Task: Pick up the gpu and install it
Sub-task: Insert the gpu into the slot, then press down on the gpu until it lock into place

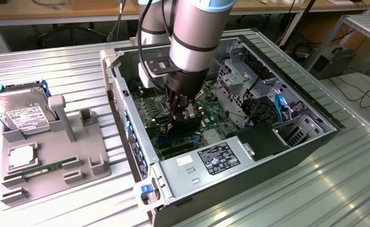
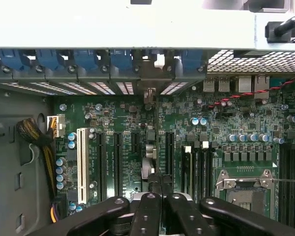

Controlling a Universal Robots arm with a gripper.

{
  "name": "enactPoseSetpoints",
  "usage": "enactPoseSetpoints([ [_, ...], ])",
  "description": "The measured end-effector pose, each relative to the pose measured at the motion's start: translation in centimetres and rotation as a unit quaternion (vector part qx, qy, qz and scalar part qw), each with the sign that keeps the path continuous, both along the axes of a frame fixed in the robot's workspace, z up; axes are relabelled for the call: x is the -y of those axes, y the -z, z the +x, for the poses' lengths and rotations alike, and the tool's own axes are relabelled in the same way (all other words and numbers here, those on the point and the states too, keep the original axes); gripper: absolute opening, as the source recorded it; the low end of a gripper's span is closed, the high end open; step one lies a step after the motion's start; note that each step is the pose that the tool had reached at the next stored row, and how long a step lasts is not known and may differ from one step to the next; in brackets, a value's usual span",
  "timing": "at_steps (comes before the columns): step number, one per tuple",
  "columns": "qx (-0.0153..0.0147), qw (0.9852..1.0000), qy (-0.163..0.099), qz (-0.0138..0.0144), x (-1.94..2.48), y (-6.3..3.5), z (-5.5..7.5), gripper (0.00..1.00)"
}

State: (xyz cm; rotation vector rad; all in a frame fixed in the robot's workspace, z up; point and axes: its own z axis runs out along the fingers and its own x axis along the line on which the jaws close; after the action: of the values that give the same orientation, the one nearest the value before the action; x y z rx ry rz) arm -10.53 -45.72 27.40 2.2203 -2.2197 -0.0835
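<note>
Far left of the exterior view I see the grey fixture tray [image 1: 77, 161] with the hard drive [image 1: 22, 116] upright in its slot and a RAM stick [image 1: 37, 171] lying flat, parked clear of the work; centre frame, the open PC case [image 1: 311, 142] lies on its side so the motherboard [image 1: 219, 109] faces up; my gripper [image 1: 183, 116] is down inside it, fingers pinched nearly shut on the gpu [image 1: 186, 126], held edge-on and vertical to line up with a slot; in the wrist view the card [image 2: 148, 162] runs up mid-frame toward the rear bracket openings.
</note>
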Motion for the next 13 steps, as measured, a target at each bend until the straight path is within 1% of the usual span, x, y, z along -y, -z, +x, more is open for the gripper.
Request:
enactPoseSetpoints([
  [7, 0.0001, 1.0, 0.0, 0.0002, 0.02, 0.08, -0.02, 0.13],
  [13, 0.0001, 1.0, 0.0, 0.0001, 0.13, 0.13, -0.11, 0.13],
])
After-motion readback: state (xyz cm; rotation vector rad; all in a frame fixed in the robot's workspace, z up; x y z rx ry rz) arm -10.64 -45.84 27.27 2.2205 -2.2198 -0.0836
